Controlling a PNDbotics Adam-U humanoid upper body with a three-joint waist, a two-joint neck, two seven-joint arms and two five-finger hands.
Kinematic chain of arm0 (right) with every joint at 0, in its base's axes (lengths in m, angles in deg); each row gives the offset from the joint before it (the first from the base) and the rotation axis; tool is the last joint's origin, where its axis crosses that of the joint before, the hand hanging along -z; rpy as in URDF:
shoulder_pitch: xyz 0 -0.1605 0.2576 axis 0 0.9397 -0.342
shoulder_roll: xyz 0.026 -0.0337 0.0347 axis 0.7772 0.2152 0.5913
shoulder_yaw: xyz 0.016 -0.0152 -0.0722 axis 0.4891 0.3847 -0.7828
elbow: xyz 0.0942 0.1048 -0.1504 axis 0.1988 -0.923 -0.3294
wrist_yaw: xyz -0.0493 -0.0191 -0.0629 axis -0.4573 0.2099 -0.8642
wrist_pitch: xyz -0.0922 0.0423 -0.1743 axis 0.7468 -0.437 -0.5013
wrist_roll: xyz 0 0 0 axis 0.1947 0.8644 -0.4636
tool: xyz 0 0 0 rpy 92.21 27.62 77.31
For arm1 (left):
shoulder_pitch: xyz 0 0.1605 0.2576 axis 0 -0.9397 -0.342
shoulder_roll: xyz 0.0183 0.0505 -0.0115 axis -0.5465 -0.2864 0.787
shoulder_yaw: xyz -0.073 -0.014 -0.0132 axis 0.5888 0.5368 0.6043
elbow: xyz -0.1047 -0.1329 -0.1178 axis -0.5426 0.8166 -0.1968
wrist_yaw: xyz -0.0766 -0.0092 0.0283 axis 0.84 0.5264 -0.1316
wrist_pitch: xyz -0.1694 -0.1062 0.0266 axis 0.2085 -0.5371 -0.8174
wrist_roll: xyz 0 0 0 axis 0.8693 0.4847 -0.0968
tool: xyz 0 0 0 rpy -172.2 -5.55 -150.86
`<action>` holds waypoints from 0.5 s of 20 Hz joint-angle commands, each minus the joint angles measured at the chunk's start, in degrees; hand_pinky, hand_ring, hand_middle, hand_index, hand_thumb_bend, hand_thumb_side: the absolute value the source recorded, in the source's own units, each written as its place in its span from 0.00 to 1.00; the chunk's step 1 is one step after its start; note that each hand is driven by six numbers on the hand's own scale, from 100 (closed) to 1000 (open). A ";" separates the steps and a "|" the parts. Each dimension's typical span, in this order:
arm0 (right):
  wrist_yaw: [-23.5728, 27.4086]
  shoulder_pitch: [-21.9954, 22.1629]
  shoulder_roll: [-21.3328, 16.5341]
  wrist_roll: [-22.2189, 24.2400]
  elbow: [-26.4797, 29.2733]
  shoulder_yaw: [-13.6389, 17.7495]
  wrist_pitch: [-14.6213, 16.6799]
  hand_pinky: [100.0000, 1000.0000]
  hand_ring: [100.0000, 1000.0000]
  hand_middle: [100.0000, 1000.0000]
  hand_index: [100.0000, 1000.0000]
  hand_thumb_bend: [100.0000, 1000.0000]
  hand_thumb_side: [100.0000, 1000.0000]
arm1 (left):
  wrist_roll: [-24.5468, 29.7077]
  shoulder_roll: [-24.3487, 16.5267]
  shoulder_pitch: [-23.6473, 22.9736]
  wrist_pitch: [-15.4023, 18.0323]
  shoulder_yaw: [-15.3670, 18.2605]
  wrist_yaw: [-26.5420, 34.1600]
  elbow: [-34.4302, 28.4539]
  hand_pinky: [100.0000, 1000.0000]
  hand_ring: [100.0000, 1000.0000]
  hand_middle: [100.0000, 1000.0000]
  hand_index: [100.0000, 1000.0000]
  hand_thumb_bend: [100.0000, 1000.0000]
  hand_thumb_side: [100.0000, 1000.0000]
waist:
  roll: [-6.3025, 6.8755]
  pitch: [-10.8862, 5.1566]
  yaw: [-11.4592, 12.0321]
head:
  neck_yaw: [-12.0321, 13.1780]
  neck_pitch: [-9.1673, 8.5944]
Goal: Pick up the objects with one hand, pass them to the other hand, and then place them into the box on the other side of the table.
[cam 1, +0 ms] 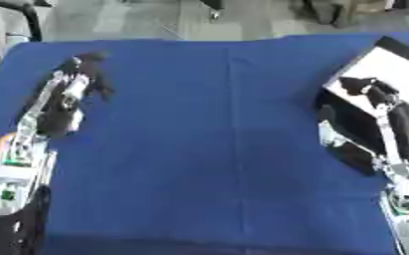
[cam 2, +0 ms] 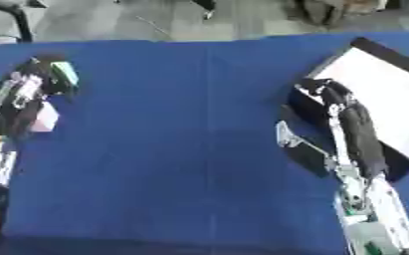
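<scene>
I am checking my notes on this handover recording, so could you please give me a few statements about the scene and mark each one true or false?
1. The table is covered with a blue cloth. True.
2. The box sits on the robot's left side. False: it lies at the right edge, its inside white with dark walls.
3. The right hand is over the near rim of the box. True.
4. The left hand is at the table's middle. False: it is near the far left corner.
5. A pale green object shows at the left hand. True; whether the fingers hold it cannot be told.
6. A pink object lies inside the box. False: it lies on the cloth beside the left arm.
</scene>
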 commanded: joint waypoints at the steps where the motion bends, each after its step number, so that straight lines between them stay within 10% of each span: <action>1: -0.47 -0.13 -1.03 0.18 0.44 0.10 0.10 0.78 0.69 0.66 0.79 0.00 0.36 | 2.45 -12.95 0.52 6.77 0.59 -10.01 -4.26 0.75 0.54 0.61 0.93 0.03 0.38 | 0.40 -1.21 -0.16 | -0.84 -0.15; 6: -0.82 0.51 -2.16 0.29 0.12 0.00 0.17 0.78 0.69 0.66 0.79 0.00 0.36 | 7.05 -29.16 1.19 14.86 -1.77 -28.04 -3.46 0.83 0.78 0.79 1.00 0.74 0.62 | 1.82 -2.16 0.19 | -1.74 -0.15; 10: -0.97 0.76 -2.65 0.64 0.01 -0.23 0.39 0.78 0.69 0.66 0.79 0.00 0.36 | 11.54 -34.55 4.13 18.35 -5.17 -39.79 5.12 0.83 0.82 0.82 1.00 0.89 0.74 | 2.36 -2.84 0.09 | -1.67 -0.15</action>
